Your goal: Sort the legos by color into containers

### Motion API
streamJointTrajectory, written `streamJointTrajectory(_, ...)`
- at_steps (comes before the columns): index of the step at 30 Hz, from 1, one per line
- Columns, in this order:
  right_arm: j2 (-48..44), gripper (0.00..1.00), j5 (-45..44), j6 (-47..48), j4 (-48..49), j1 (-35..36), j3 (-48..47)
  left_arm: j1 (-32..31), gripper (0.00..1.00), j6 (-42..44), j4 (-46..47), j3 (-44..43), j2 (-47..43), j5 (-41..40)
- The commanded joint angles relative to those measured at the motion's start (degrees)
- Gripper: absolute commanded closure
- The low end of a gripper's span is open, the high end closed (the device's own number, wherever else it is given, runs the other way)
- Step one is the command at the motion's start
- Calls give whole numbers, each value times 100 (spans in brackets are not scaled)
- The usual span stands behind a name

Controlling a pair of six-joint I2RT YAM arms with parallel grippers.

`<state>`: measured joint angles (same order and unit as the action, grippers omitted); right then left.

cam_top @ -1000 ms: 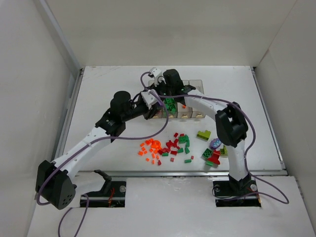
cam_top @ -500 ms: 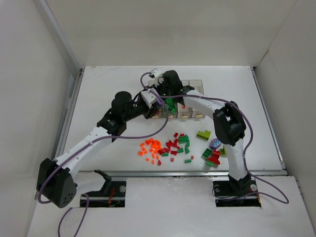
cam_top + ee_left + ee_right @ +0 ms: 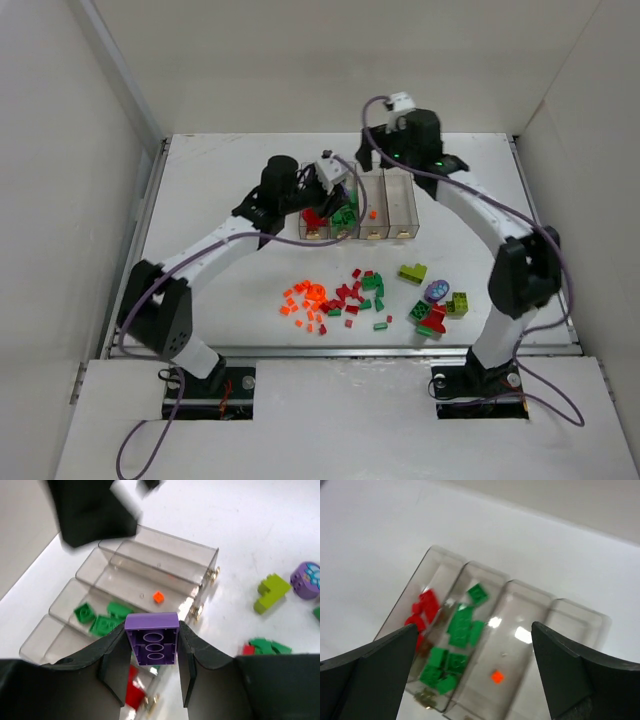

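While above the containers (image 3: 165,562), purple lego (image 3: 151,639) in left gripper (image 3: 152,647).

Left jaws gripping, right jaws wide

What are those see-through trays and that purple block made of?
The trays look like hard clear plastic, slightly smoky: the green bricks inside show through the walls, and light glints off them. The purple block looks like moulded plastic, smooth and faintly glossy, with three oval hollows in one face.
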<state>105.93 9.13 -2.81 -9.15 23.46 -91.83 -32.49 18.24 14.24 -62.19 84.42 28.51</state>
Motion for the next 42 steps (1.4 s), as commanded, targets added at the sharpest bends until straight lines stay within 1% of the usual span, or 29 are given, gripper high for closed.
streamJointTrajectory(1, -1228, 0, -788, -378, 229, -228, 759, 23, 100, -180, 272, -1036, 757, 470)
streamJointTrajectory(2, -1450, 0, -946, -378, 229, -298, 989, -46, 100, -180, 272, -1293, 1021, 602)
streamJointTrajectory(3, -1661, 0, -1270, -378, 229, -298, 1218, -47, 100, -180, 272, -1539, 1546, 655)
streamJointTrajectory(4, -2055, 0, -1386, -378, 229, -368, 1655, -160, 100, -180, 203, -1794, 1812, 708)
streamJointTrajectory(5, -2250, 0, -1474, -378, 229, -369, 1860, -213, 100, -102, 132, -2292, 2067, 708)
streamJointTrajectory(6, -2435, 0, -1545, -378, 229, -430, 2062, -266, 100, -101, 132, -2532, 2548, 708)
streamJointTrajectory(7, -2602, 0, -1658, -378, 168, -491, 2386, -354, 100, -101, 132, -2761, 2788, 708)
streamJointTrajectory(8, -2908, 0, -1712, -378, 89, -492, 2520, -354, 99, -180, 132, -3198, 3008, 708)
streamJointTrajectory(10, -3174, 0, -1948, -378, 2, -606, 2749, -434, 95, -434, 245, -3561, 3604, 708)
streamJointTrajectory(12, -3490, 0, -2116, -378, -78, -667, 2977, -495, 92, -567, 368, -4026, 3957, 708)
streamJointTrajectory(13, -3578, 0, -2282, -378, -192, -668, 3030, -556, 91, -750, 369, -4150, 4255, 708)
streamJointTrajectory(14, -3701, 0, -2362, -378, -193, -720, 3100, -557, 87, -839, 447, -4361, 4380, 708)
streamJointTrajectory(17, -3808, 0, -2529, -378, -447, -852, 3101, -618, 84, -1015, 597, -4486, 4687, 656)
streamJointTrajectory(19, -3869, 0, -2600, -378, -526, -904, 3154, -671, 81, -1015, 658, -4556, 4767, 656)
streamJointTrajectory(21, -3922, 0, -2705, -378, -527, -905, 3206, -741, 74, -1015, 659, -4556, 4829, 656)
streamJointTrajectory(23, -3922, 0, -2705, -378, -579, -905, 3207, -794, 65, -1015, 659, -4556, 4829, 542)
streamJointTrajectory(24, -3922, 0, -2758, -378, -579, -905, 3207, -794, 49, -1015, 598, -4556, 4881, 541)
streamJointTrajectory(27, -3922, 0, -2819, -378, -711, -905, 3207, -794, 24, -1015, 466, -4503, 4830, 541)
streamJointTrajectory(28, -3922, 0, -2820, -378, -824, -905, 3137, -794, 11, -937, 466, -4408, 4725, 541)
streamJointTrajectory(29, -3922, 0, -2881, -378, -895, -905, 3049, -794, 3, -884, 466, -4241, 4645, 541)
streamJointTrajectory(30, -3922, 0, -2942, -378, -965, -905, 2996, -794, 0, -744, 518, -4144, 4558, 541)
streamJointTrajectory(35, -3922, 0, -3259, -378, -1633, -905, 2619, -794, 0, -190, 641, -3546, 3636, 541)
streamJointTrajectory(36, -4000, 0, -3259, -378, -1721, -905, 2618, -794, 0, -85, 581, -3319, 3469, 541)
streamJointTrajectory(39, -4298, 0, -3583, -378, -1845, -809, 2547, -707, 0, 328, 518, -2870, 2678, 200)
streamJointTrajectory(40, -4370, 0, -3732, -378, -1845, -730, 2547, -706, 0, 329, 518, -2503, 2467, -62)
streamJointTrajectory(41, -4423, 0, -4073, -378, -1845, -660, 2547, -610, 0, 329, 457, -2334, 2056, -187)
streamJointTrajectory(42, -4423, 0, -4251, -378, -1932, -511, 2547, -488, 0, 329, 379, -2176, 1861, -310)
